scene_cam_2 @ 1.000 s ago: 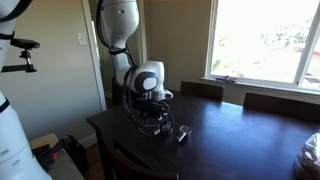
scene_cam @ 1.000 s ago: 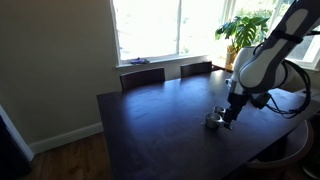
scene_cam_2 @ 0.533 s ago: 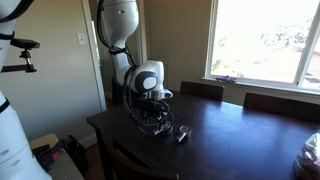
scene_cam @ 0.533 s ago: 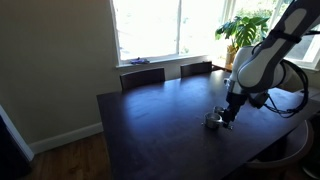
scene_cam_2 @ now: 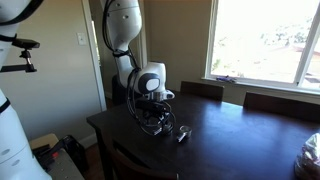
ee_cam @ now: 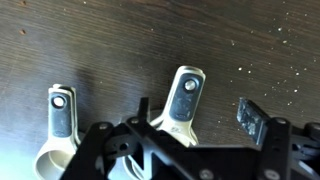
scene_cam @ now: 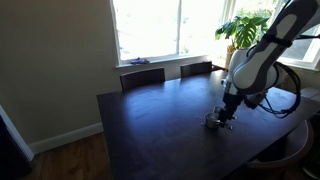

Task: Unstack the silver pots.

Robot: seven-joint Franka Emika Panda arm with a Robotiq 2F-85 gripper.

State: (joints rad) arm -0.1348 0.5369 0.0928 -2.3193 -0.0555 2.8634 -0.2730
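Dark table (scene_cam: pixel 150 125). Arm (scene_cam: pixel 250 65) bends low over its far end. End effector (ee_cam: pixel 197 118): jaws apart, straddling one pot handle (ee_cam: pixel 186 98), not clamped. Silver pots (scene_cam: pixel 213 121) sit on table beneath it; second handle (ee_cam: pixel 61 112) just beside.

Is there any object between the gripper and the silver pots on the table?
Nothing visible does. In the wrist view the gripper hangs right above the silver pots, with its fingers apart on either side of one handle. Around them only the bare dark table shows.
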